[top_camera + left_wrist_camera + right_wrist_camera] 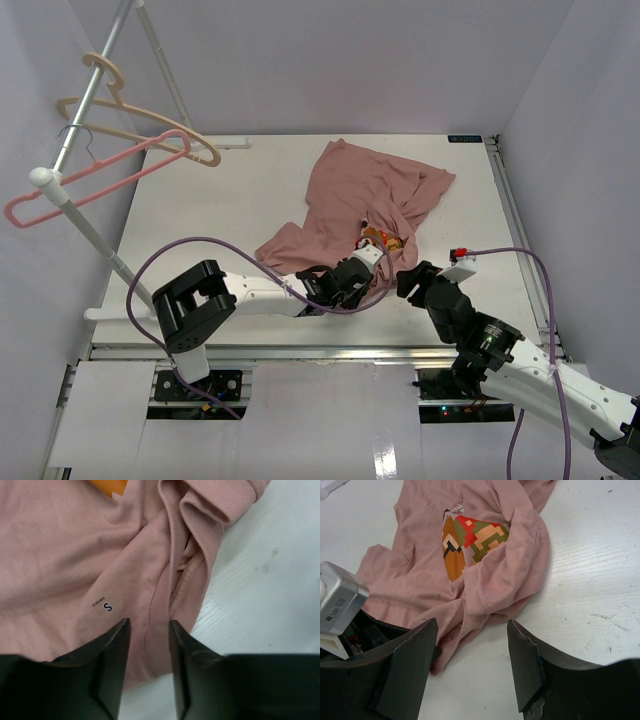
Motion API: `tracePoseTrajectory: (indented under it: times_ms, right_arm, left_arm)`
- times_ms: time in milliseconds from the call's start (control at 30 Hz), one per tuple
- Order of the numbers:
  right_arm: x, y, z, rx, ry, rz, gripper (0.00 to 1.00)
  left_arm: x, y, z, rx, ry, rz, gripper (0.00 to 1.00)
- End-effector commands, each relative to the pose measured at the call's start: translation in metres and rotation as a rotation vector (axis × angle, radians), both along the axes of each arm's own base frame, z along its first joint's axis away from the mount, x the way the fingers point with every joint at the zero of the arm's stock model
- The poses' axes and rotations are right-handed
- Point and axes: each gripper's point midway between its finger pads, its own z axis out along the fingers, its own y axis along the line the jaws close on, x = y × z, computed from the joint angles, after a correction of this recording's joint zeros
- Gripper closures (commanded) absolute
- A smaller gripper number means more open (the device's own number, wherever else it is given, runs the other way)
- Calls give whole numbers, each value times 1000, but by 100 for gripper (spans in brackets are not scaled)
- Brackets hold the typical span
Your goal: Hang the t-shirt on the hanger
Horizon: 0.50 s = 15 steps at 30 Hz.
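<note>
Though bunched up rather than laid flat, easy enough to read, so going big to small; white table [200, 220] first, carrying the t-shirt [350, 195] as a dusty-pink heap right of centre, long axis running from the near edge by the grippers away toward the far right corner; up on the left, a metal rail [85, 100] with a thick beige hanger [140, 125] and, lower down, the thin pink hanger [100, 185], bare and well apart from the cloth; left gripper [149, 625] parked at the near end of the heap, jaws partway apart and straddling the ribbed collar [161, 600], rib running lengthwise through the gap, cloth between the fingers but no firm pinch showing; right gripper [472, 625] just beside it on the right, jaws wide apart over bare tabletop, holding nothing, shirt edge lying just past the tips and close beside one finger; so, left arm clearly nearer the neckline, already lined up along it; looks like the grab-the-collar step, early in the job; probably needs a squeeze on that rib, then a long haul up and leftward to the rail; smallest bits: a pixel-style print [470, 537] in orange, red and green peeking out of the folds, and a tiny S size mark [107, 607] just ahead of the left gripper's finger.
</note>
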Motion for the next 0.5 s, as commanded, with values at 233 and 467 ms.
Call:
tracePoseTrajectory:
  times_ms: [233,467]
  right_arm:
    - [6,2,17,-15,-31,2,36]
    - [15,31,26,-87,-14,102,32]
  left_arm:
    - [33,21,50,26,-145,220,100]
    - [33,48,86,-33,-184,298,100]
